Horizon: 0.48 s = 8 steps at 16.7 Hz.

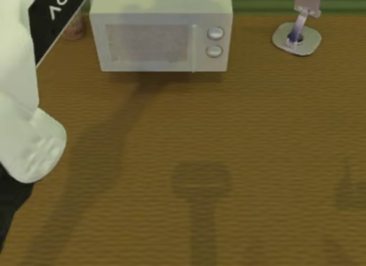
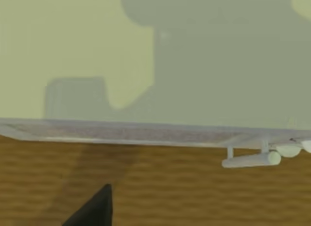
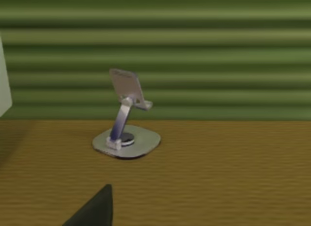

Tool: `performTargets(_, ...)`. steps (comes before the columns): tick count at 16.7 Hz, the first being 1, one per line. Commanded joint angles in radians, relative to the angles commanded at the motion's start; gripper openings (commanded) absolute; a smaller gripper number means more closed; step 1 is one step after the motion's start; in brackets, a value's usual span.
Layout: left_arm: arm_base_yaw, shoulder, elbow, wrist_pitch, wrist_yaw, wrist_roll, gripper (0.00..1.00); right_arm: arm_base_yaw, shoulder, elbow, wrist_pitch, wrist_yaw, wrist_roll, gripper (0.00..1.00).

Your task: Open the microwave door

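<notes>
The microwave point(image 1: 161, 34) is seen at twelve o'clock on the table point(image 1: 229, 163), its door point(image 1: 147, 44) shut flush. The left arm point(image 1: 26, 106) is raised at nine o'clock. Neither gripper's opening can be told.

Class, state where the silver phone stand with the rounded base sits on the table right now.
In the top view, the silver phone stand sits at the table's far right, right of the boxy off-white microwave, near the green ribbed wall.

Left arm point(image 1: 26, 106): bulky rounded white casing, seen at the table's left side; a black band with white lettering is carried near its far end, and a black section is seen at its near end. A dark pointed fingertip point(image 2: 95, 209) is shown in each wrist view.
</notes>
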Motion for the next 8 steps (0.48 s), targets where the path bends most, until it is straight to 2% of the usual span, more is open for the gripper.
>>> performTargets(4,-0.035,0.15,0.165,-0.082,-0.022,-0.039,1.0,0.0,0.0,0.0,0.0,0.0,0.0,1.0)
performTargets(8,-0.042,0.18,0.198,-0.098,-0.027,-0.047,1.0,0.0,0.0,0.0,0.0,0.0,0.0,1.0)
